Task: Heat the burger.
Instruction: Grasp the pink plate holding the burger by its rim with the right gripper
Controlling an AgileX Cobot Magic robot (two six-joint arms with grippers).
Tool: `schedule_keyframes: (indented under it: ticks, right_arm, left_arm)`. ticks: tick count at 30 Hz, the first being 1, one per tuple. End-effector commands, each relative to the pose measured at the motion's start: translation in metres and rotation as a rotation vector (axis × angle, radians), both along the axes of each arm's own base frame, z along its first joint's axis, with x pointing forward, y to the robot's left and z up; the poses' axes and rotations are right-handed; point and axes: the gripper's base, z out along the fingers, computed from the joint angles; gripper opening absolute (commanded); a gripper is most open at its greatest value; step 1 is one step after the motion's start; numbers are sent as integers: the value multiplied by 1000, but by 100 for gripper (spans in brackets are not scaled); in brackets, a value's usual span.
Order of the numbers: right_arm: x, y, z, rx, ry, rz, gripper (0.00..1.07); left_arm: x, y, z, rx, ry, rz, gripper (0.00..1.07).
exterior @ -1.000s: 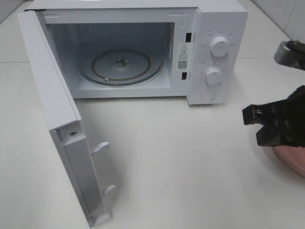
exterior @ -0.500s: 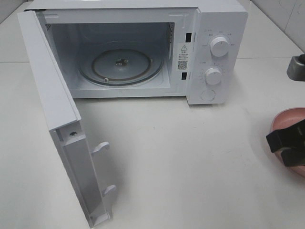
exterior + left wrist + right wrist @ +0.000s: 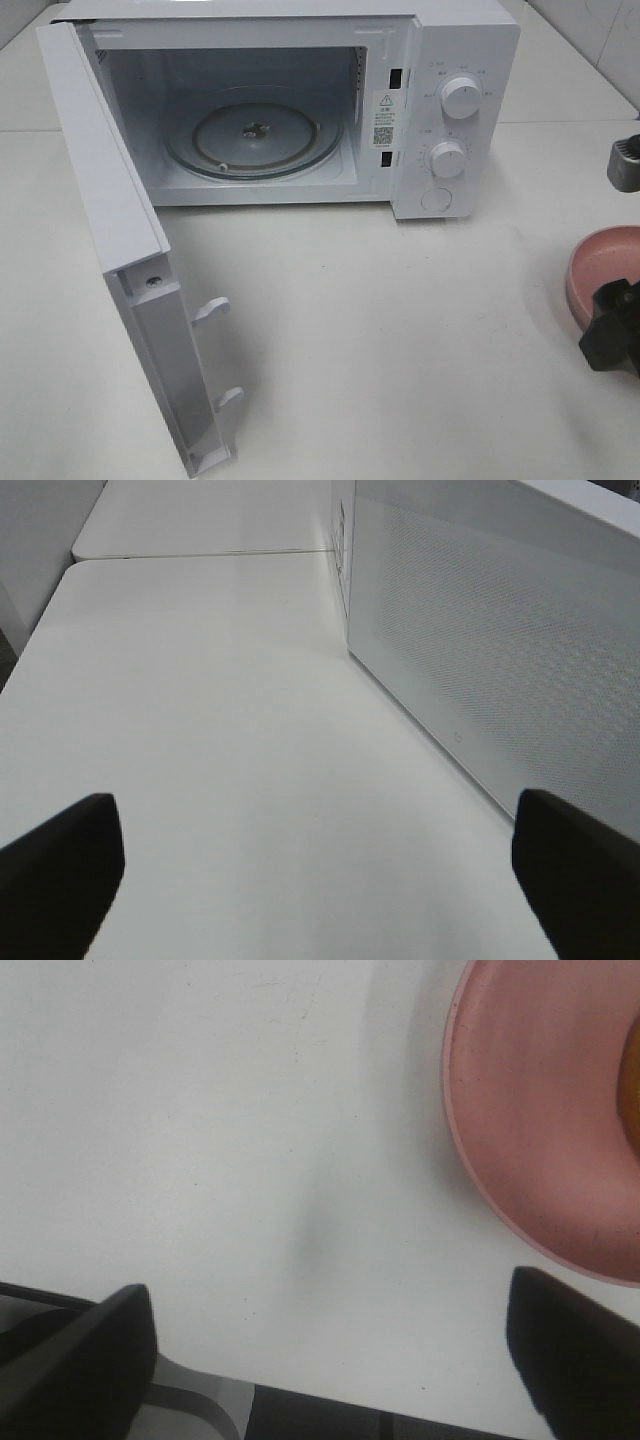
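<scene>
Microwave point(image 3: 440, 110) stands at the back of the white table point(image 3: 400, 330), and its door point(image 3: 120, 250) is swung wide open toward the left side. Inside I see the round glass turntable point(image 3: 255, 135), and nothing lies on it. On the front panel there are two white knobs, the upper knob point(image 3: 460, 97) and the lower knob point(image 3: 447, 158), with a round button point(image 3: 437, 200) below them.

In the high view the pink plate point(image 3: 600, 270) is at the far right edge, partly cut off by the frame. Of the burger point(image 3: 634, 1110) I see only a narrow orange sliver at the very edge of the right wrist view, lying on this plate; more of it I cannot make out. It is well apart from the microwave.

My right gripper point(image 3: 325, 1355) has its two dark fingers point(image 3: 80, 1360) spread wide, and between them is only bare table. The plate is beside the gap, near one finger, not inside it. In the high view this gripper shows as a black block at the right edge, just beside the near rim of the plate.

My left gripper point(image 3: 320, 880) is also spread wide, with nothing between its fingers. It is low over the table, beside the dotted window panel of the open door.
</scene>
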Motion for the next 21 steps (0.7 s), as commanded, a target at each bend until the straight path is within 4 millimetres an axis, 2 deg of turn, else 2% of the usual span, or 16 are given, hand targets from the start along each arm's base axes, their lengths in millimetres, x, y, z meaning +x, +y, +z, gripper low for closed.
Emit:
schedule_keyframes:
  ticks: [1, 14, 21]
  right_arm:
    - [-2, -1, 1, -10, 10, 5, 100]
    - [-3, -2, 1, -5, 25, -4, 97]
    - [13, 4, 8, -9, 18, -1, 95]
  left_arm:
    - [-2, -1, 0, -6, -19, -4, 98]
    - [-2, -1, 0, -6, -19, -4, 98]
    - [-2, -1, 0, -6, -19, -4, 98]
